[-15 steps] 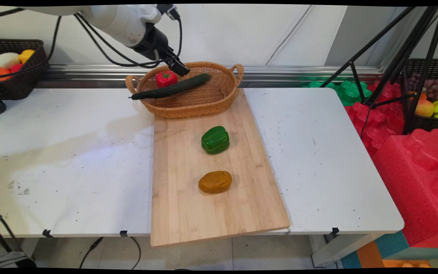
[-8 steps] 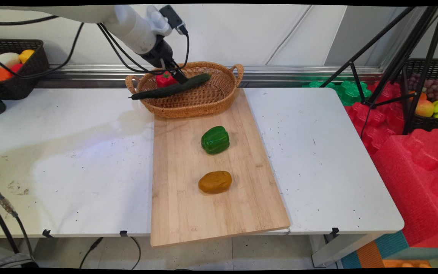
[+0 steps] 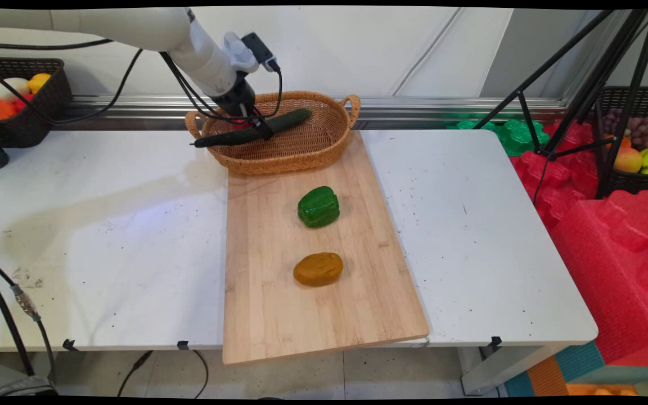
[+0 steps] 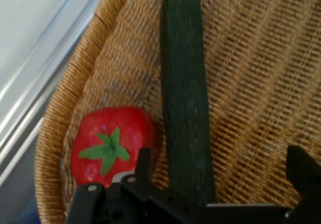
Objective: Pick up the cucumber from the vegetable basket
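The black two-finger gripper [image 4: 220,184] hangs low in the oval wicker basket [image 3: 301,149], fingers spread wide astride the long dark-green cucumber [image 4: 184,98], nothing gripped; the red plastic tomato [image 4: 113,143] lies just beside one finger.

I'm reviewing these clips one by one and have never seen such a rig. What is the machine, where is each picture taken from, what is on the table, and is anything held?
The machine is a white robot arm ending in a black two-finger gripper. The main view comes from a fixed camera above the table's near side. The hand view comes from a camera on the hand, looking along the fingers.

On the white table lies a wooden board with a green pepper and a brown potato on it. At its far end stands a wicker basket holding a cucumber and a red tomato.

The gripper is open, straddling the cucumber with a finger on each side. Nothing is gripped.
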`<state>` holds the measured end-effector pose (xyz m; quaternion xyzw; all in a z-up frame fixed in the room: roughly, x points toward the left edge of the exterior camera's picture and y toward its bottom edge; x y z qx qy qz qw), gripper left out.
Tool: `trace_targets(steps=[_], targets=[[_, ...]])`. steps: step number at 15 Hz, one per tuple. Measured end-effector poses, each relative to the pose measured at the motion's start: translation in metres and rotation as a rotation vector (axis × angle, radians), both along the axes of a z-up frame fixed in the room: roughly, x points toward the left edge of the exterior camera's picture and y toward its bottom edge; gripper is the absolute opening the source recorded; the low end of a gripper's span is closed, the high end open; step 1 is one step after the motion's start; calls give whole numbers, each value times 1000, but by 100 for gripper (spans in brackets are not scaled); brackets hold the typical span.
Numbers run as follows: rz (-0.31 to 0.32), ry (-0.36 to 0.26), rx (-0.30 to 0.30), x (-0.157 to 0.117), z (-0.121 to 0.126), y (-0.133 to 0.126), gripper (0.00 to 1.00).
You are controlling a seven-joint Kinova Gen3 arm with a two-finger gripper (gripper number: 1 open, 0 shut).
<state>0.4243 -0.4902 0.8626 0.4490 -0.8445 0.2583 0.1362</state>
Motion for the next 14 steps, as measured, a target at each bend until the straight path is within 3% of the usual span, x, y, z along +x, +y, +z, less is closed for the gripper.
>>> trace_targets(steps=[7, 12, 13, 14], targets=[[43, 1, 63, 6, -28, -7, 100], [67, 3, 71, 8, -38, -6, 100], [71, 3, 69, 8, -38, -6, 0], [73, 2, 67, 8, -38, -5, 0]])
